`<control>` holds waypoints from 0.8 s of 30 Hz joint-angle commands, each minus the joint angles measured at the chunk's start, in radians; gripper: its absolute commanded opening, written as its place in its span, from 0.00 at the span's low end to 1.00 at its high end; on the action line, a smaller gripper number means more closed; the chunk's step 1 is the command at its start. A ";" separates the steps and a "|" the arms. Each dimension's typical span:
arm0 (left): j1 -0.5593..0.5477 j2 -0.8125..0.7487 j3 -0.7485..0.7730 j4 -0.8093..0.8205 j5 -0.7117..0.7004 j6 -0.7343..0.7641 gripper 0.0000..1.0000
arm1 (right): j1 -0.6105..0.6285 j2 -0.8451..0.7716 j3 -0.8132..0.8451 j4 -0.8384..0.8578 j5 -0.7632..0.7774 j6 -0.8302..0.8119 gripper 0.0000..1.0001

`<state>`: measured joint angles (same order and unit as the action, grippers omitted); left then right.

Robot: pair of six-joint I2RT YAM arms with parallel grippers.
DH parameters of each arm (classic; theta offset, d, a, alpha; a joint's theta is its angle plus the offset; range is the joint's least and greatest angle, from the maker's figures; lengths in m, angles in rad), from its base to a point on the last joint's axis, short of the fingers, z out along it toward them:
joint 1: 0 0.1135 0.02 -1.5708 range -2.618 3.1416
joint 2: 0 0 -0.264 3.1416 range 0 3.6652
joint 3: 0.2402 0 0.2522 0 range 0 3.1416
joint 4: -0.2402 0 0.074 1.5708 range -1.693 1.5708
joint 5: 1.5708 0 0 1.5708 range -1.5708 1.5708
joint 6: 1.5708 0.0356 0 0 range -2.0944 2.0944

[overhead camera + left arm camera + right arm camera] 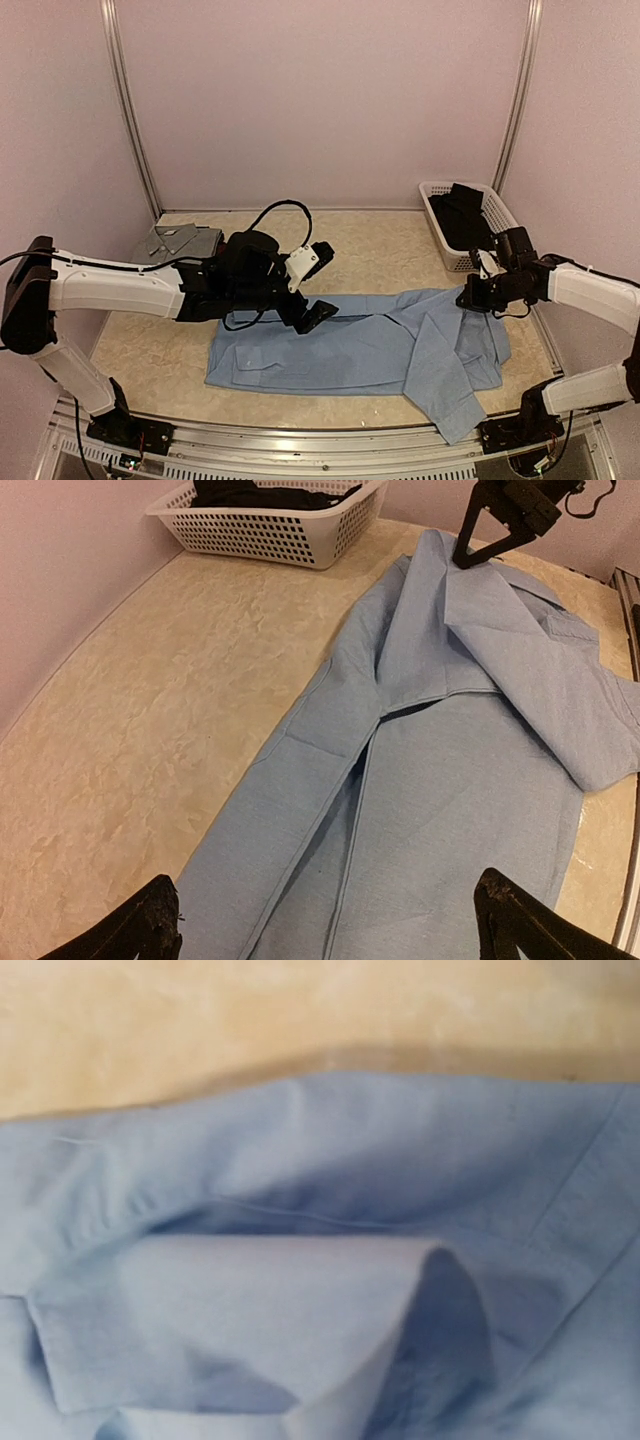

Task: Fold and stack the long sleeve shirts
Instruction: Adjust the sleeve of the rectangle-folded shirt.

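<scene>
The light blue shirt (350, 350) lies spread across the table, one sleeve folded over its right end (520, 660). My right gripper (478, 298) holds the shirt's far right edge raised above the table, shut on a pinch of the cloth (478, 550). In the right wrist view a raised fold of the blue shirt (270, 1300) fills the frame and hides the fingers. My left gripper (318, 288) hovers wide open above the middle of the shirt's far edge, with only cloth below its jaws (335, 925). A folded grey shirt (180, 240) rests at the back left.
A white mesh basket (440, 235) stands at the back right by the wall, with dark clothing (465, 215) in it. Bare tabletop (150, 710) lies between the blue shirt and the back wall. The left arm's cable (285, 208) loops above the table.
</scene>
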<state>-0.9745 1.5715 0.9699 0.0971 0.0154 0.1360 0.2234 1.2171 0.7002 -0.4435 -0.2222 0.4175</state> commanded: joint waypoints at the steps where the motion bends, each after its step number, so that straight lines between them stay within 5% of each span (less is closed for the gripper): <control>1: 0.008 0.014 -0.008 0.006 -0.013 0.002 0.97 | -0.011 -0.091 0.001 -0.086 -0.011 0.032 0.00; 11: 0.010 0.022 -0.005 0.009 -0.012 0.005 0.97 | 0.000 -0.258 -0.111 -0.051 -0.138 0.162 0.00; 24: 0.014 0.035 0.000 0.009 -0.009 0.004 0.98 | 0.074 -0.368 -0.162 -0.135 -0.079 0.256 0.00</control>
<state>-0.9653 1.5959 0.9695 0.0967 0.0128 0.1364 0.2672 0.8783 0.5671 -0.5320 -0.3256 0.6315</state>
